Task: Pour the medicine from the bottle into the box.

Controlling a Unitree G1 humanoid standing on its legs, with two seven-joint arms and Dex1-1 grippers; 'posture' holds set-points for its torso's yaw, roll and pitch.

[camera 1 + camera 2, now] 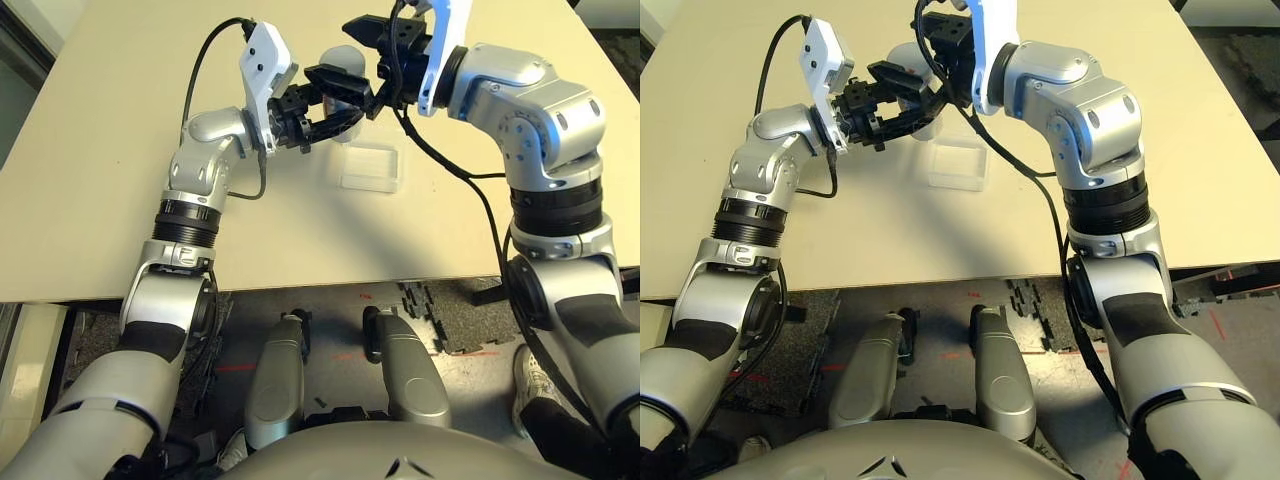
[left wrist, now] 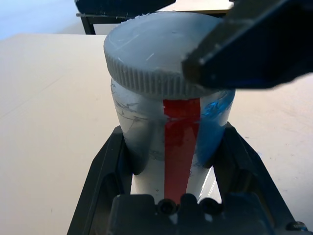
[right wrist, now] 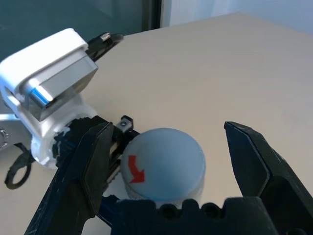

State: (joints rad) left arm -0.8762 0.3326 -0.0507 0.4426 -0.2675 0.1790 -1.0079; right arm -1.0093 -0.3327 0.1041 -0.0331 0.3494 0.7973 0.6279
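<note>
My left gripper [image 1: 340,100] is shut on the bottle [image 1: 343,62], a silver-grey cylinder with a red stripe [image 2: 182,142], and holds it upright above the table. The round grey cap [image 2: 151,54] with a red arrow [image 3: 164,164] sits on the bottle. My right gripper [image 3: 166,129] comes in from the right and stands open, one finger on each side of the cap; I cannot tell whether they touch it. The box [image 1: 370,167], a clear shallow square tray, lies on the table just in front of and to the right of the bottle.
The beige table [image 1: 120,150] stretches wide to the left and right of the box. Its front edge [image 1: 300,285] runs close below my elbows. On the floor lie black foam mat pieces [image 1: 430,310] and a person's shoe [image 1: 535,378].
</note>
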